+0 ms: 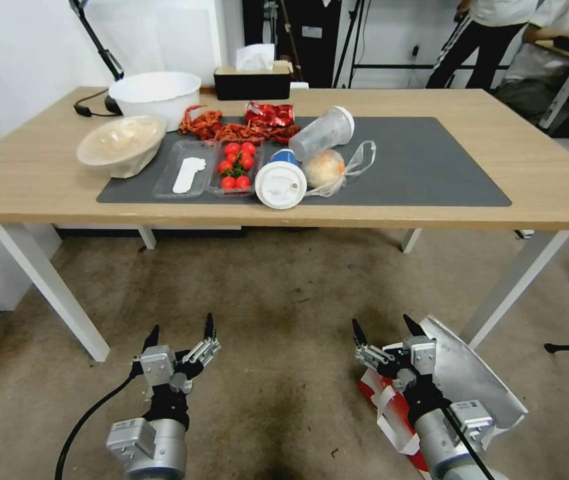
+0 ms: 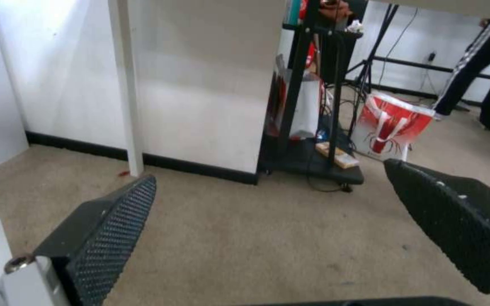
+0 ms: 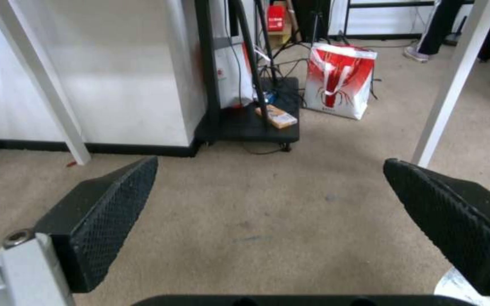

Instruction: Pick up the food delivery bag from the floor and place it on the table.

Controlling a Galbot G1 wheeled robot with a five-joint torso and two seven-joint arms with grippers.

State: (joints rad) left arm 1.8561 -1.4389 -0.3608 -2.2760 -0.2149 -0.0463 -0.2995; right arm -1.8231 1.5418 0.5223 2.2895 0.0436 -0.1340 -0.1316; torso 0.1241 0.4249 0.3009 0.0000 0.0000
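Both grippers are hanging low over the floor [image 1: 277, 300] in front of the table [image 1: 551, 180], fingers spread, holding nothing. Left gripper [image 1: 181, 337] is idling over bare carpet. Right gripper [image 1: 389, 331] is sitting just above the food delivery bag [image 1: 477, 380], which is lying by the robot's right side near the table leg, foil lining facing up, white strap [image 1: 385, 412] trailing under the arm.

Judgement: the reach is just starting. Best to go for a strap handle or the bag's rim, not the foil wall; it looks likely to crumple.

On the table: clear tray [image 1: 236, 165] holding cherry tomatoes, second tray [image 1: 187, 175] with a white utensil, clear plastic bag [image 1: 337, 167] with a bun, lidded cup [image 1: 281, 180] on its side, white bowl [image 1: 156, 93]; contents not visible.
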